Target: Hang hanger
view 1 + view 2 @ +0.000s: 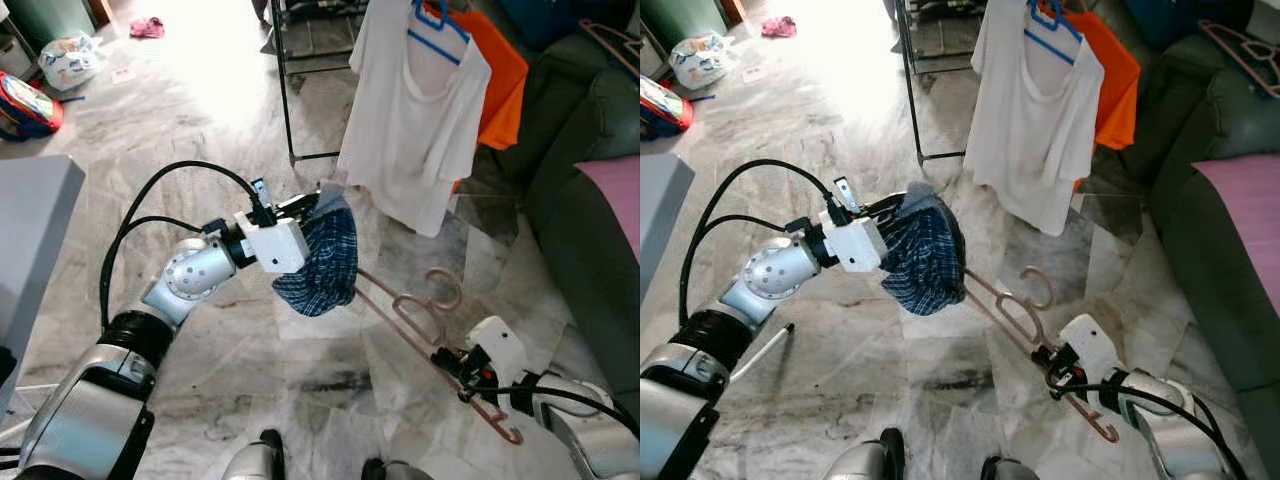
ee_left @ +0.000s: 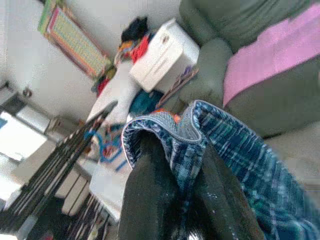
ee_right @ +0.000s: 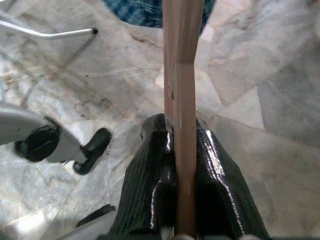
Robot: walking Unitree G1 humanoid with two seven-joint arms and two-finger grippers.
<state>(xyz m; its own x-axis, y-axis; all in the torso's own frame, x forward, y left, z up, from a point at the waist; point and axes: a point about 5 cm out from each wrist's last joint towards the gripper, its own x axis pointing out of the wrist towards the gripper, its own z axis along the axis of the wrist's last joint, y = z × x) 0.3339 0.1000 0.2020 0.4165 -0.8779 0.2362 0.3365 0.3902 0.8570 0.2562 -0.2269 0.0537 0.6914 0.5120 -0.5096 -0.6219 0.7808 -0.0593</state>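
Marble floor [image 1: 230, 110]: left gripper [image 1: 305, 205] clamped blue plaid garment [image 1: 320, 260]; right gripper [image 1: 452, 362], at 4 o'clock, pinched pink hanger [image 1: 420, 315].

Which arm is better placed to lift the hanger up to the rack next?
The right. The right tool is shut on the pink hanger near one end, so it steers it. The left tool only pinches the blue cloth draped over the far end, nearer the rack.

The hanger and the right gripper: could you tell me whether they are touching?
Touching. The right wrist view shows the right gripper with both black fingers pressed against the pink hanger, no gap either side.
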